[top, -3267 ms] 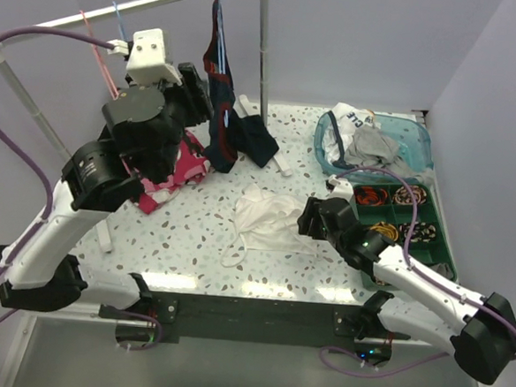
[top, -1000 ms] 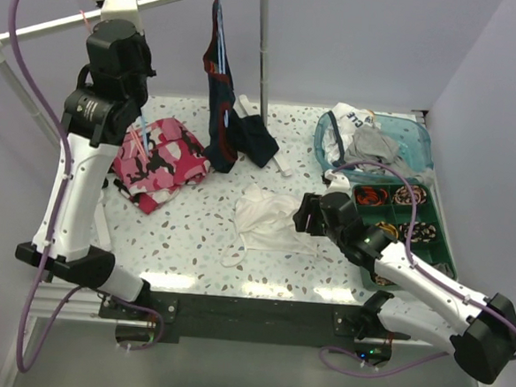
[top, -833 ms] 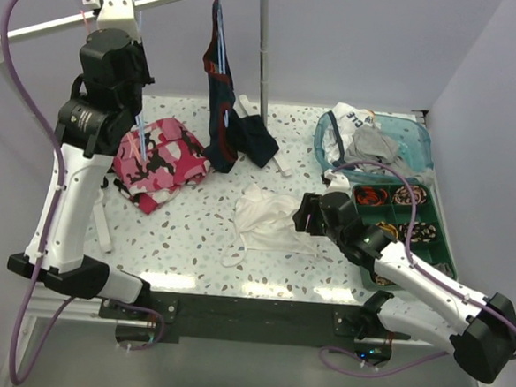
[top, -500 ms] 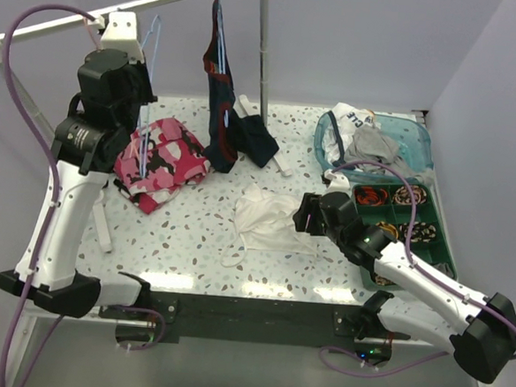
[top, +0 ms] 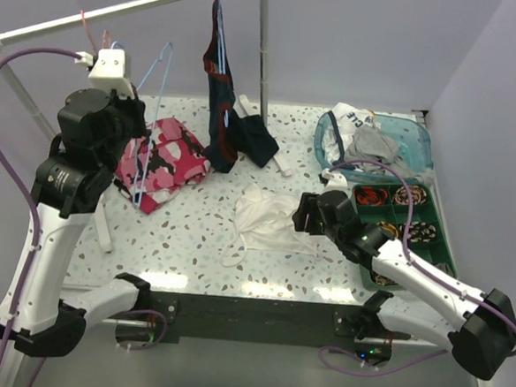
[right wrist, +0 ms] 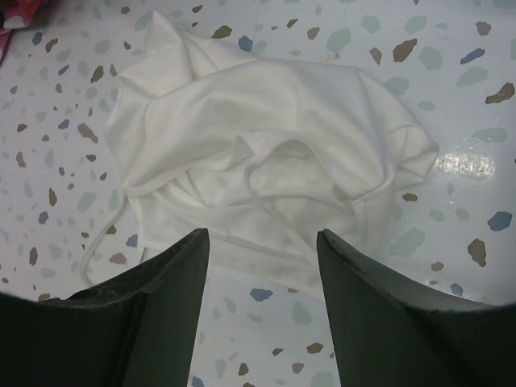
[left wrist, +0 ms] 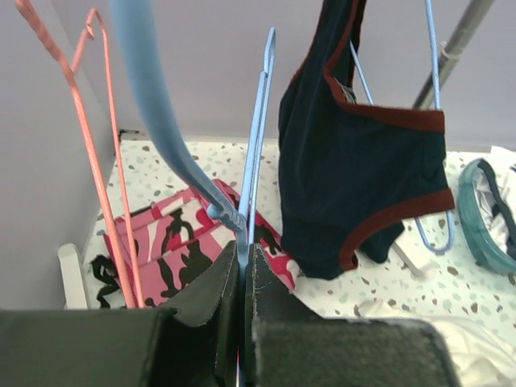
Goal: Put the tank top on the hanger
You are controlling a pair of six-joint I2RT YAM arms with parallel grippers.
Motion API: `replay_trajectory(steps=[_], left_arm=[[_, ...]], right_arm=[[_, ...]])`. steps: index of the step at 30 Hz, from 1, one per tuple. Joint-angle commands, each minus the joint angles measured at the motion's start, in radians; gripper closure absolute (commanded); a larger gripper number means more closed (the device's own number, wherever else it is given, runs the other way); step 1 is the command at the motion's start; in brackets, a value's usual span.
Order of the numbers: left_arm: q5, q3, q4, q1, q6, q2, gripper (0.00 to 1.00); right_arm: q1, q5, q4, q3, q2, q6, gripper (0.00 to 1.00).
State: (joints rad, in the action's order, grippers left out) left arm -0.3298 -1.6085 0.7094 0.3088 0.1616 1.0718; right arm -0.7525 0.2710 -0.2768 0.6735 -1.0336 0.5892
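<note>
Tank top (right wrist: 266,137) lies crumpled on table (right wrist: 451,48), front centre; right gripper (right wrist: 262,238) spread wide over its edge, perhaps not touching; left gripper (left wrist: 242,251) clenched on hanger (left wrist: 260,121), held above pink garment (left wrist: 177,234).

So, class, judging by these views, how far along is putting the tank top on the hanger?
Done: the hanger is off the rail, pinched in the shut left gripper. In hand: the open right gripper is poised over the tank top, which lies crumpled on the table, not gripped. Left: lifting it and threading it onto the hanger.
</note>
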Motion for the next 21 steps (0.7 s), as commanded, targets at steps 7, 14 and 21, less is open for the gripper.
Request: replay_trajectory(steps=[7, 14, 21], left_arm=[[0.159, 0.223, 0.084, 0.0, 0.042, -0.188, 1.0], [0.306, 0.383, 0.188, 0.0, 0.07, -0.312, 1.0], [0.437, 0.441, 0.257, 0.0, 0.035, -0.337, 1.0]], right_arm=[[-0.004, 0.023, 0.005, 0.067, -0.043, -0.032, 0.4], [-0.004, 0.059, 0.004, 0.06, -0.078, -0.037, 0.4], [-0.004, 0.117, -0.022, 0.028, -0.077, -0.014, 0.4]])
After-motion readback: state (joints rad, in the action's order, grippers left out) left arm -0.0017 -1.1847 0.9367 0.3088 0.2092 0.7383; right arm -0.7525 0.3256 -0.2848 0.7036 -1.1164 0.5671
